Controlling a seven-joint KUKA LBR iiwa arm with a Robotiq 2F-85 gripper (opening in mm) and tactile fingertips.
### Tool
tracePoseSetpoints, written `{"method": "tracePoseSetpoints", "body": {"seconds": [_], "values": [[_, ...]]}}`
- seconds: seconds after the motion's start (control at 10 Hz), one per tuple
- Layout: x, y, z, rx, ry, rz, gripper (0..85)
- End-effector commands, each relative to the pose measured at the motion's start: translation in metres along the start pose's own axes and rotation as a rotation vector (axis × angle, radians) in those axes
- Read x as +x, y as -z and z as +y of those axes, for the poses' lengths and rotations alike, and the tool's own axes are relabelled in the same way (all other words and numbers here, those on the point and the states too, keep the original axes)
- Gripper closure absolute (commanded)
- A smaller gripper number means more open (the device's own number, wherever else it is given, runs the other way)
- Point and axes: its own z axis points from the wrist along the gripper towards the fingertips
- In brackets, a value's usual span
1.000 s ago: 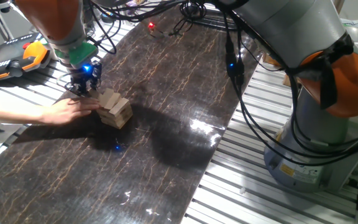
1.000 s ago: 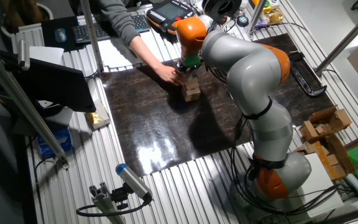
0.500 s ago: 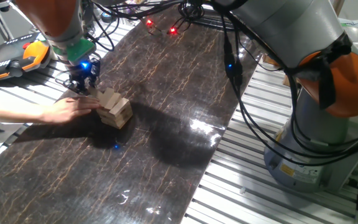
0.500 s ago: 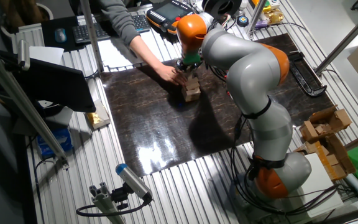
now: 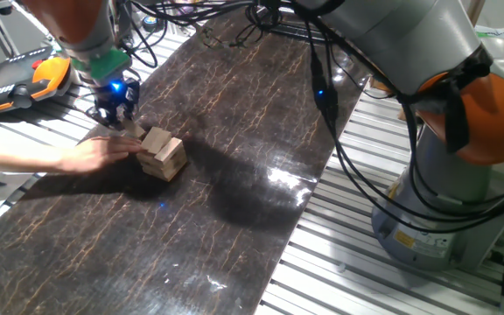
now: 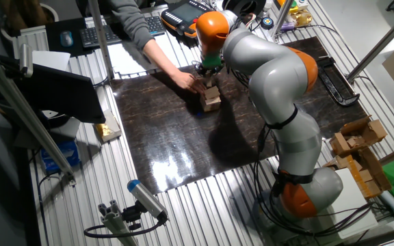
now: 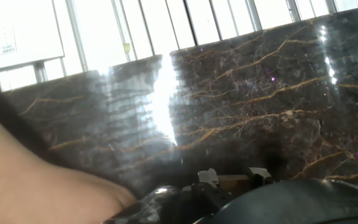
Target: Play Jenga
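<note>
The Jenga stack (image 5: 163, 155) of pale tan wooden blocks stands on the dark marble tabletop (image 5: 234, 131); it also shows in the other fixed view (image 6: 211, 100). My gripper (image 5: 115, 112) hangs just left of and above the stack, also seen in the other fixed view (image 6: 206, 77). A tan block (image 5: 134, 130) reaches from its fingers toward the stack. In the hand view a tan strip (image 7: 234, 181) sits between the fingertips (image 7: 207, 177). A person's hand (image 5: 94, 156) rests against the stack's left side.
An orange teach pendant (image 5: 26, 79) lies at the table's far left. The person's arm (image 6: 142, 37) reaches in over a keyboard. The arm's base (image 5: 444, 192) stands right of the table. Loose wooden pieces (image 6: 358, 143) lie off the table.
My gripper has moved a little up and away from the stack, to the left. The person's hand and the stack stay where they were.
</note>
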Motion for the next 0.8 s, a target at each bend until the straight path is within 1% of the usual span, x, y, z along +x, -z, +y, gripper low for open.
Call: {"method": "tracePoseSetpoints", "body": {"seconds": [0.0, 0.1, 0.2, 0.4, 0.5, 0.7], "values": [[-0.0015, 0.001, -0.0005, -0.003, 0.0, 0.007, 53.7], [-0.0028, 0.0013, -0.0006, -0.001, 0.002, 0.008, 53.7], [-0.0047, 0.0017, -0.0015, 0.005, 0.005, 0.0, 53.7], [-0.0079, 0.0021, -0.0038, 0.008, 0.02, 0.003, 54.0], [-0.0079, 0.0018, -0.0037, 0.023, 0.012, -0.004, 53.7], [-0.0096, -0.0008, -0.0031, 0.013, -0.029, -0.01, 54.0]]}}
